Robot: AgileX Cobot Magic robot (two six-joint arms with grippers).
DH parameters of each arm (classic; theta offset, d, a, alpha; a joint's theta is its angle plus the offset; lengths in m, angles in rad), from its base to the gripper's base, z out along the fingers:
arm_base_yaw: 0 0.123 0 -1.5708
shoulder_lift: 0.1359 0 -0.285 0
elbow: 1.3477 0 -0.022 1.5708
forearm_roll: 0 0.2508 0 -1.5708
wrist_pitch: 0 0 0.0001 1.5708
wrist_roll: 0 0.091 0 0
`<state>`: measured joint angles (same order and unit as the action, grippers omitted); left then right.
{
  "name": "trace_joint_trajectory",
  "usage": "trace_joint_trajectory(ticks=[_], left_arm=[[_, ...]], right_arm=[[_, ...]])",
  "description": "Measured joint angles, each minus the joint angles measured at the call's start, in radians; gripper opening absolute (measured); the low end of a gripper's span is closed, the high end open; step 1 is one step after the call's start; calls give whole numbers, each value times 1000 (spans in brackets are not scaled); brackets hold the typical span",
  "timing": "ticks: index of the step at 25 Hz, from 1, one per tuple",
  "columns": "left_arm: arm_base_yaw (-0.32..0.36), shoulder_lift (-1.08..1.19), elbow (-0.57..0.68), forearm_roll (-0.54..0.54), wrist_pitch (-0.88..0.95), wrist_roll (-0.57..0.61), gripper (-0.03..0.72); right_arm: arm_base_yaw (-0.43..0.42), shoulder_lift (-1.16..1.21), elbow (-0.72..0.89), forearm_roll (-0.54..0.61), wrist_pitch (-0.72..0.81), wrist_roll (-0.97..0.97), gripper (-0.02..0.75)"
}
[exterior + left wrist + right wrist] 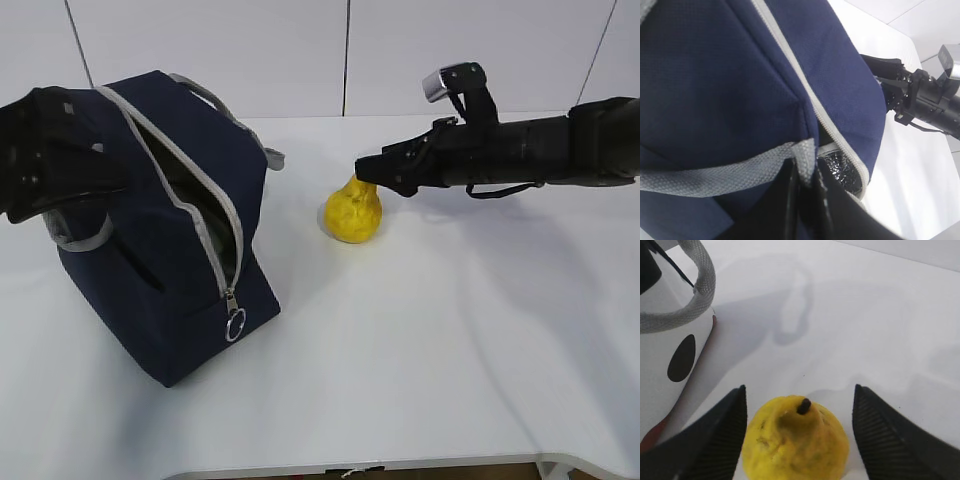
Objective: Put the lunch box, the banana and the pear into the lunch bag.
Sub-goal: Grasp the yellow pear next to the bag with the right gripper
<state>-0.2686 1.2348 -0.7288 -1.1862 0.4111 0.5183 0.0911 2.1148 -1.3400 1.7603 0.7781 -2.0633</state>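
Right gripper (797, 437) stands wide, its fingers either side of the pear (795, 445) without touching; left gripper (802, 200) pinches the lunch bag's (170, 230) grey strap (715, 172).

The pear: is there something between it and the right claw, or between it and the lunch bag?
Nothing visible. The right claw is open with a finger on each side of the pear, and bare table lies between the pear and the unzipped lunch bag.
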Motion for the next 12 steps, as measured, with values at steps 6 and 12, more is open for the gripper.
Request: trace_joint_trajectory(ticks=[6, 12], left_arm=[[0, 0, 0, 0, -5, 0, 8], [0, 0, 0, 0, -18, 4, 8]], right_arm=[[5, 13, 0, 0, 2, 7, 562], [5, 54, -9, 0, 27, 14, 566]])
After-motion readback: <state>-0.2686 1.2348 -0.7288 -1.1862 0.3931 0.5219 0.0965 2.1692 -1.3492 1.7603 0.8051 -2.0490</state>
